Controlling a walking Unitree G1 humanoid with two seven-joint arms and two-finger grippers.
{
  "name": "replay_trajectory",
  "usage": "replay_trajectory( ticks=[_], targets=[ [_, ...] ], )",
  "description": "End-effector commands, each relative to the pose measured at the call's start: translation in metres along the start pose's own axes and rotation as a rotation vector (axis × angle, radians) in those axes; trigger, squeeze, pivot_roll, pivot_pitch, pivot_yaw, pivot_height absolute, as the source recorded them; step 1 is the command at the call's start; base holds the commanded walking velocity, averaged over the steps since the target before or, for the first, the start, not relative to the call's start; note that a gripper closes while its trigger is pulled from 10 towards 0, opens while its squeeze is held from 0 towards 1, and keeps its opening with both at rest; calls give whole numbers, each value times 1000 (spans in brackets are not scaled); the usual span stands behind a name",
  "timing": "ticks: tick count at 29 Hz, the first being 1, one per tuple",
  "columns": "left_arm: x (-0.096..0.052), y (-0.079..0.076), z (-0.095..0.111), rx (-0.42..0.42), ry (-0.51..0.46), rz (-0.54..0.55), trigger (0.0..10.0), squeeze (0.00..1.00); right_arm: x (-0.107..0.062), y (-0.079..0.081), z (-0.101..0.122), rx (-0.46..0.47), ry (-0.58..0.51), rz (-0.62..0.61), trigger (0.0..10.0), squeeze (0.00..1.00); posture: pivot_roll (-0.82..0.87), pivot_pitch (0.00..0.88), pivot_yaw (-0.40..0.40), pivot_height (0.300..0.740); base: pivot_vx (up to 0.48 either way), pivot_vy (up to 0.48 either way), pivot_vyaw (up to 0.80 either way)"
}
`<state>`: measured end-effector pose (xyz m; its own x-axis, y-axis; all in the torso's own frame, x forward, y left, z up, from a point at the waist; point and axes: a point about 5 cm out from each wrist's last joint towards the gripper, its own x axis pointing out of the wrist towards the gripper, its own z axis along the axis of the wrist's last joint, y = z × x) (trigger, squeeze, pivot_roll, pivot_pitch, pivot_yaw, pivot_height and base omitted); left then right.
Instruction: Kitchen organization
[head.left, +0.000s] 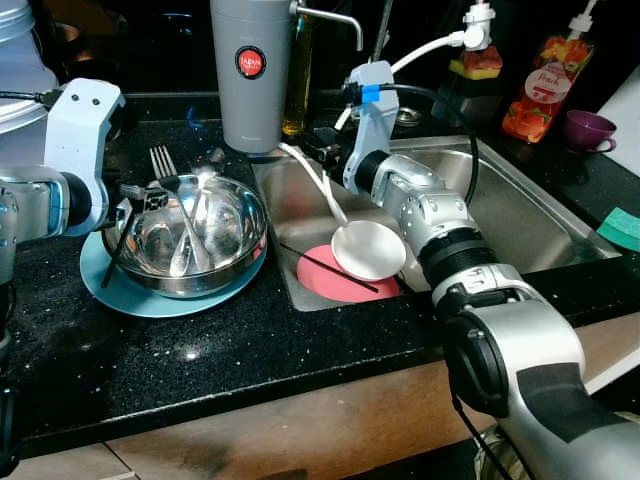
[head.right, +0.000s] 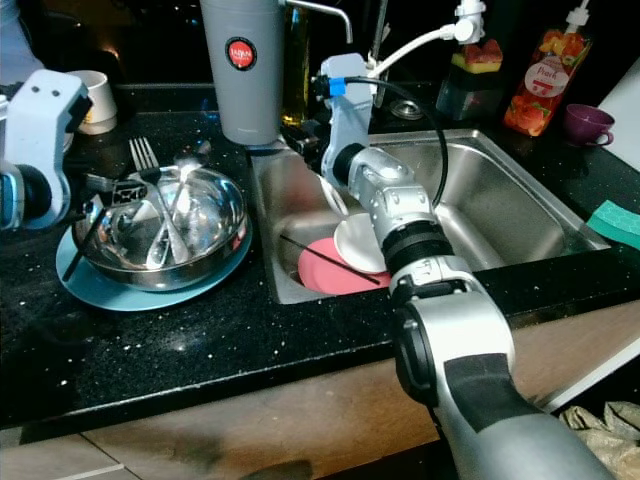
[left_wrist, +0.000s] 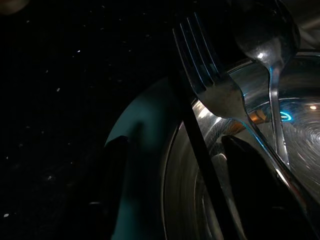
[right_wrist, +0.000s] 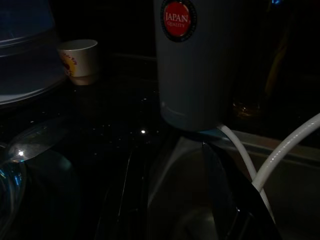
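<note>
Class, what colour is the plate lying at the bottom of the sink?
The plate is pink, best seen in the left eye view, under a white bowl.

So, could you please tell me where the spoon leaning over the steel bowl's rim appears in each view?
Left eye view: spoon, head over the steel bowl's back rim, right of the fork.
Right eye view: same place, beside the fork's tines.
Left wrist view: close up, next to the fork, above the bowl's rim.
Right wrist view: dim glint, between bowl and grey canister.
Shared landmark: the steel bowl.
</note>
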<state>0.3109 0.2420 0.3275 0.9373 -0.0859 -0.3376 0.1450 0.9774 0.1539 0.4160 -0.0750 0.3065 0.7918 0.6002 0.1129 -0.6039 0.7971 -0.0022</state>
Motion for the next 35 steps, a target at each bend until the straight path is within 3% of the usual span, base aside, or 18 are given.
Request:
replay_trajectory(
  ticks=[1, 2, 3, 5, 6, 8, 9, 10, 11, 12, 13, 25, 35],
  targets=[
    [-2, 3, 1, 11, 18, 15, 0, 0, -2, -4, -1, 16, 1, -10, 10000, 0, 71, 94, -61, 740, 0, 0, 0],
    [-2, 4, 1, 23, 19, 26, 6471, 0, -3, -5, -1, 18, 1, -14, 10000, 0, 72, 94, -58, 740, 0, 0, 0],
    [-2, 4, 2, 27, 19, 29, 8784, 0, -3, -5, -1, 19, 1, -15, 10000, 0, 72, 94, -58, 740, 0, 0, 0],
    [-2, 4, 2, 34, 16, 23, 8431, 0, -3, -6, -1, 19, 1, -17, 10000, 0, 69, 95, -56, 740, 0, 0, 0],
    [-2, 5, 2, 31, 14, 20, 78, 0, -3, -6, 0, 20, 0, -18, 10000, 0, 69, 95, -56, 740, 0, 0, 0],
    [-2, 5, 3, 26, 12, 16, 0, 0, -4, -7, 0, 19, 0, -21, 10000, 0, 69, 95, -57, 740, 0, 0, 0],
    [-3, 5, 3, 32, 12, 20, 706, 0, -4, -7, 1, 19, 0, -22, 10000, 0, 69, 95, -57, 740, 0, 0, 0],
    [-3, 5, 3, 32, 12, 20, 706, 0, -4, -7, 1, 19, 0, -22, 10000, 0, 69, 95, -57, 740, 0, 0, 0],
    [-3, 5, 3, 47, 16, 18, 10000, 0, -4, -7, 1, 18, 0, -24, 10000, 0, 70, 92, -57, 740, 0, 0, 0],
    [-3, 5, 2, 57, 18, 16, 10000, 0, -4, -7, 1, 17, 1, -25, 10000, 0, 70, 92, -57, 740, 0, 0, 0],
    [-3, 4, 2, 54, 18, 9, 0, 0, -4, -8, 2, 16, 1, -26, 10000, 0, 68, 94, -56, 740, 0, 0, 0],
    [-7, 6, 5, 61, 6, 8, 0, 0, -4, -8, 3, 15, -2, -28, 10000, 0, 66, 96, -59, 740, 0, 0, 0],
    [-20, 20, 15, 72, -26, 66, 0, 0, -3, -8, 7, 11, -6, -24, 10000, 0, 66, 98, -64, 740, 0, 0, 0]
  ],
)
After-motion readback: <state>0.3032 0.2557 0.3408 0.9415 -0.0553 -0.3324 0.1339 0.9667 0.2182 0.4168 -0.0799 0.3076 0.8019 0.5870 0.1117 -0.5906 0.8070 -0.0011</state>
